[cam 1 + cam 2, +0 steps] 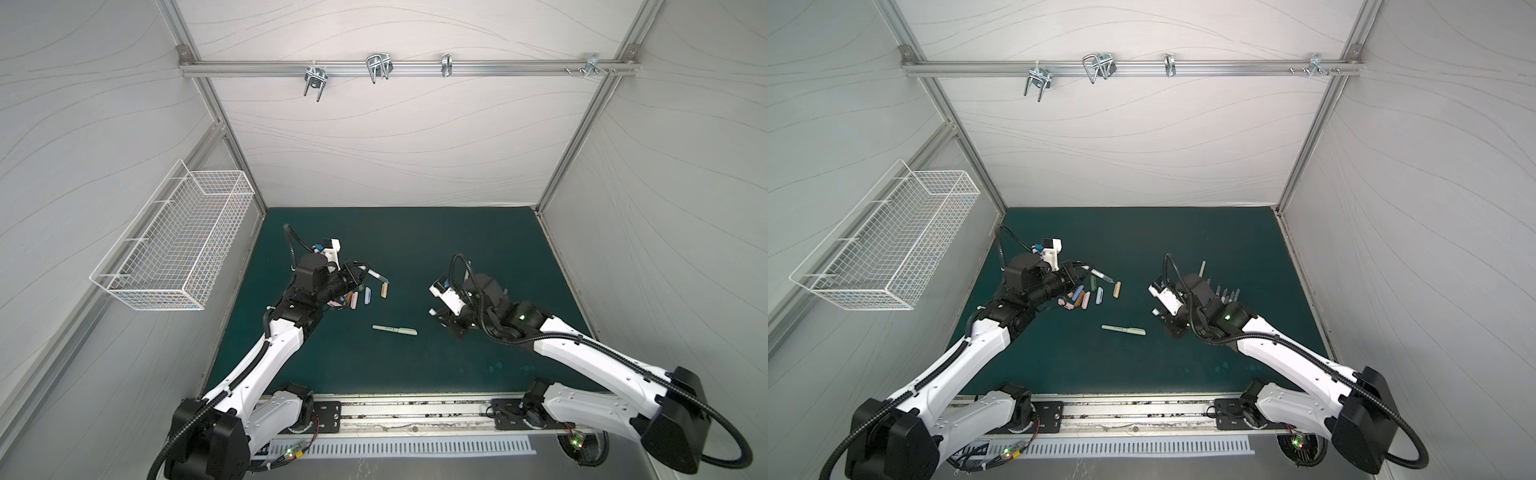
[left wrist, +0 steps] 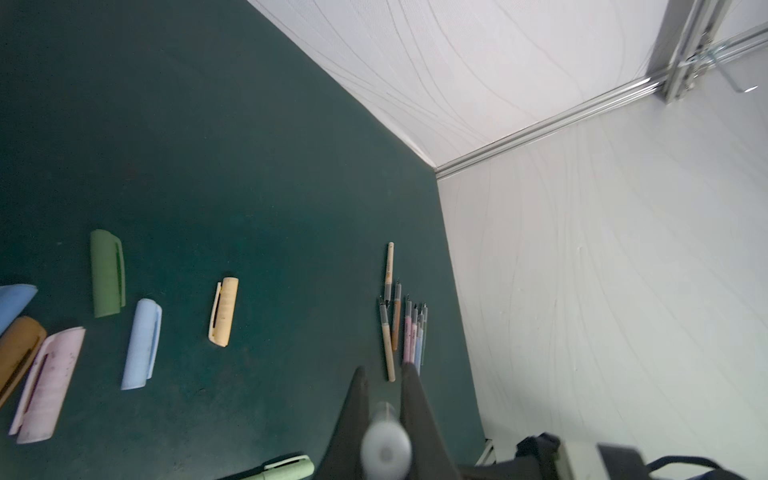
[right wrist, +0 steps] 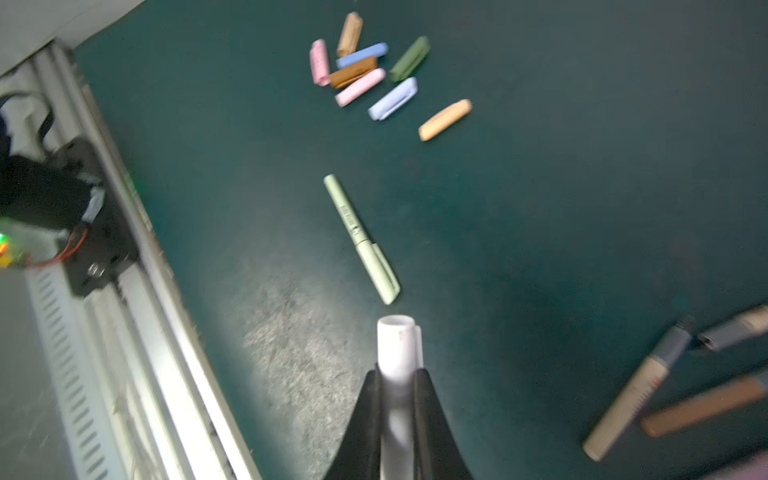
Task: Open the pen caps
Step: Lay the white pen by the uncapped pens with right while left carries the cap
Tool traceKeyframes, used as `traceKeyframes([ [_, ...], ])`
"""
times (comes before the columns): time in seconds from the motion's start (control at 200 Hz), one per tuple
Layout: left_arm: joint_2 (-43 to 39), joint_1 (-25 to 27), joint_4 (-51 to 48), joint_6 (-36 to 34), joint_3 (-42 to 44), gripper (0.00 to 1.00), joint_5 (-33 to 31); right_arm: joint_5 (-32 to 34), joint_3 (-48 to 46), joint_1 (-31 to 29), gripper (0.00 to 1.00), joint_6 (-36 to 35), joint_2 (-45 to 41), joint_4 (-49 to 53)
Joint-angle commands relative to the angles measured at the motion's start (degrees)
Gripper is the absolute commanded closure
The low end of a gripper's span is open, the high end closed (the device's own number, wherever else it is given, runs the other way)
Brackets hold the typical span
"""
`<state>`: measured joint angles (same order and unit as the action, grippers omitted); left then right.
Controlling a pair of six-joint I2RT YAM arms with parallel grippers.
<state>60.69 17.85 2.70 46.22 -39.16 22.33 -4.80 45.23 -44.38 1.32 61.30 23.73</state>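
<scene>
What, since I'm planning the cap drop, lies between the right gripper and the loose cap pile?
Only the capped green pen, flat on the mat; the right wrist view shows it.

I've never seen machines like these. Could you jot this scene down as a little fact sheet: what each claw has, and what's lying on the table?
Left claw: shut on the white pen, its cap off
Right claw: shut on the white cap
Capped: one green pen, lying mid-table between the arms
Loose caps: pastel cluster near the left arm
Uncapped pens: side by side near the right arm
Surface: dark green mat
</scene>
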Motion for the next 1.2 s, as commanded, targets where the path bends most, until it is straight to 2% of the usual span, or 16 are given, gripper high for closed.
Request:
traceKeyframes([
  [0.0, 4.5, 7.0, -0.92, -2.87, -2.36, 1.0, -3.51, 4.28, 3.99, 7.54, 1.0, 9.11, 0.51, 4.96],
  [0.195, 17.01, 19.21, 1.61, -2.86, -7.04, 1.0, -7.38, 1.24, 7.43, 17.77, 1.0, 14.78, 1.42, 9.08],
  [0.3, 24.59, 22.8, 4.2, -1.38, -9.8, 1.0, -6.65, -2.36, 8.18, 22.65, 1.0, 16.07, 2.6, 9.48],
  [0.41, 31.61, 24.49, 7.88, 1.05, -12.89, 1.0, -3.82, -4.24, 8.39, 25.56, 1.0, 15.96, 4.18, 9.15],
  [0.605, 42.88, 27.59, 6.31, 1.55, -22.16, 1.0, -2.75, -5.97, 8.12, 27.8, 1.0, 16.01, 6.69, 7.59],
  [0.995, 57.42, 28.37, 4.85, 4.32, -35.49, 1.0, 0.69, -6.94, 6.97, 30.19, 1.0, 16.16, 8.97, 5.61],
  [1.15, 60.71, 28.36, 2.98, 4.17, -38.8, 1.0, 0.26, -7.33, 6.8, 30.35, 1.0, 16.1, 9.2, 5.41],
  [1.195, 61.68, 28.36, 2.39, 3.98, -39.55, 0.97, 0.26, -7.25, 6.8, 30.39, 1.0, 16.06, 9.28, 5.37],
])
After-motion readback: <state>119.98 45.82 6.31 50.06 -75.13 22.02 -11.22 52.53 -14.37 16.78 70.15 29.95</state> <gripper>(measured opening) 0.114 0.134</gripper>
